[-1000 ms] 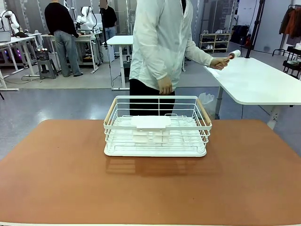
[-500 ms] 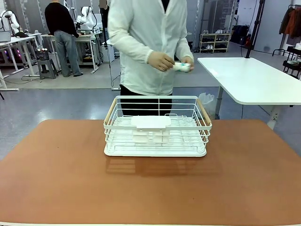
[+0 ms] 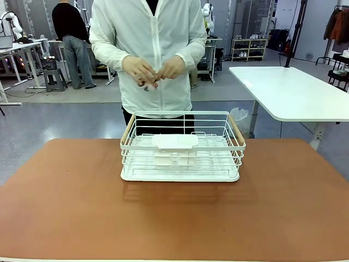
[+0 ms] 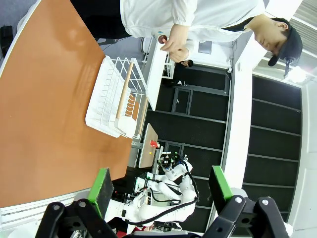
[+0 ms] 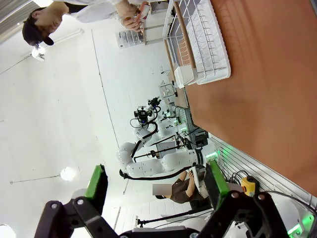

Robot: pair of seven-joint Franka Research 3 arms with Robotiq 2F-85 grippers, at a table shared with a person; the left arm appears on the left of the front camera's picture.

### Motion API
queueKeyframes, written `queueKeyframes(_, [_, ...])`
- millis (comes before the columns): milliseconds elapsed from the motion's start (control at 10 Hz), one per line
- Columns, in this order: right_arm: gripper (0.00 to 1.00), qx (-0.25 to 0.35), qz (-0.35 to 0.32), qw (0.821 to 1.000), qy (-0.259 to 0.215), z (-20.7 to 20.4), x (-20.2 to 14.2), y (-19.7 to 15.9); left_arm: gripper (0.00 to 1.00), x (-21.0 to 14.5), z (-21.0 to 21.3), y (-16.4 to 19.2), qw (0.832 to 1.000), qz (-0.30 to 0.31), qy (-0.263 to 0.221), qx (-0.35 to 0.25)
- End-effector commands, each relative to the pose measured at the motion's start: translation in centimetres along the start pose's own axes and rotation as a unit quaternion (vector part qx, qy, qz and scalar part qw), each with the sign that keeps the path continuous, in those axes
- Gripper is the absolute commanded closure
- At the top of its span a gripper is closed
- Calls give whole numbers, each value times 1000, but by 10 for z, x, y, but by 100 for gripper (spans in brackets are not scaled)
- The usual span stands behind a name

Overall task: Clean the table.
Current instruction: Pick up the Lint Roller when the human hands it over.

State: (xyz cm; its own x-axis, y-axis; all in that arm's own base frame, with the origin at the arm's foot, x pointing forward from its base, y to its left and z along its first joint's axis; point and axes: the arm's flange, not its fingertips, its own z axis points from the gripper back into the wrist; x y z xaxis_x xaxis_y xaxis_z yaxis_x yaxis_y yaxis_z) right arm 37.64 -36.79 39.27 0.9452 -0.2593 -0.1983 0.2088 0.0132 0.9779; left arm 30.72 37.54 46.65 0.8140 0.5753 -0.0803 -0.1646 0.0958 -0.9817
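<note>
My left gripper point(image 4: 159, 187) and right gripper point(image 5: 155, 182) gape empty. White wire rack point(image 3: 182, 147) on matte terracotta table point(image 3: 65, 218): I'd lift it level, both ends.

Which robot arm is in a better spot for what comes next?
Nearly even: the basket sits centred on the table, and the left gripper and right gripper are both open and empty. Perhaps left, since the person's hands hold something slightly toward that side.

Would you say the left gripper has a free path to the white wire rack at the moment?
Probably yes: the left gripper is open, only the table lies between it and the rack, and the person's hands are held above, behind it.
</note>
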Motion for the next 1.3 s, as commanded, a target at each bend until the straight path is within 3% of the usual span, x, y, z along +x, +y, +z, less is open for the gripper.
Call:
queueKeyframes(0, [0, -5, -2, 1000, -3, -2, -3, 4, 0, -2, 3, 0, 1000, -4, -1, 4])
queueKeyframes(1200, [0, -5, -2, 1000, -3, -2, -3, 4, 0, -2, 3, 0, 1000, -4, -1, 4])
